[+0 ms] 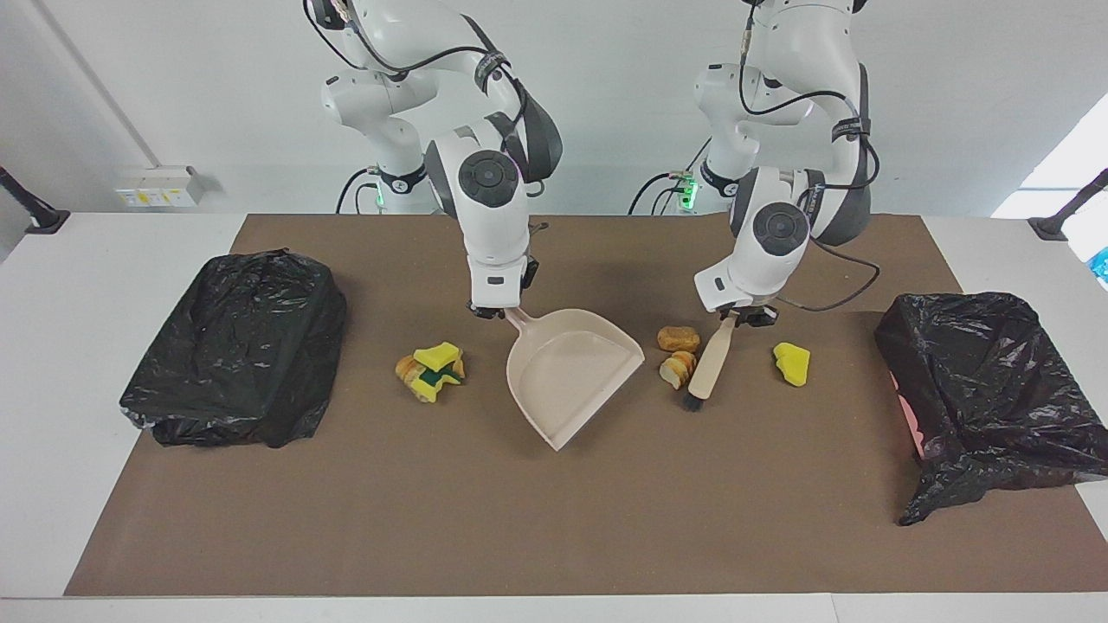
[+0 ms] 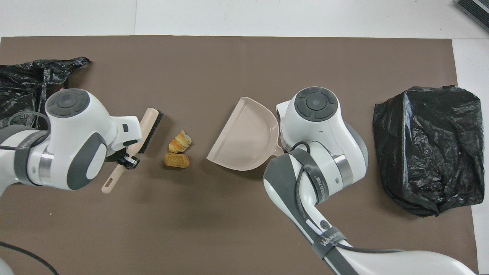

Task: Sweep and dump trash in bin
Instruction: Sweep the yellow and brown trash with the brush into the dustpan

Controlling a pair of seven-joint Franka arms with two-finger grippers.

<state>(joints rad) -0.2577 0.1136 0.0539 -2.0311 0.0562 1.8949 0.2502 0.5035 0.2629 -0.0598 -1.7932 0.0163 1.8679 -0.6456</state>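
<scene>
My right gripper [image 1: 500, 311] is shut on the handle of the beige dustpan [image 1: 571, 372] [image 2: 246, 139], which rests on the mat with its mouth turned toward the left arm's end. My left gripper [image 1: 736, 318] [image 2: 124, 159] is shut on the beige brush [image 1: 710, 363] [image 2: 148, 128], held up off the mat. Two bread-like trash lumps [image 1: 678, 353] [image 2: 178, 149] lie between brush and dustpan mouth. A yellow sponge chunk [image 1: 792, 363] lies beside the brush toward the left arm's end. A yellow-and-green sponge pile [image 1: 430, 370] lies beside the dustpan toward the right arm's end.
A black-bagged bin [image 1: 238, 346] [image 2: 428, 149] stands at the right arm's end of the brown mat [image 1: 554, 536]. A second, crumpled black bag [image 1: 987, 389] [image 2: 26, 84] lies at the left arm's end. White table shows around the mat.
</scene>
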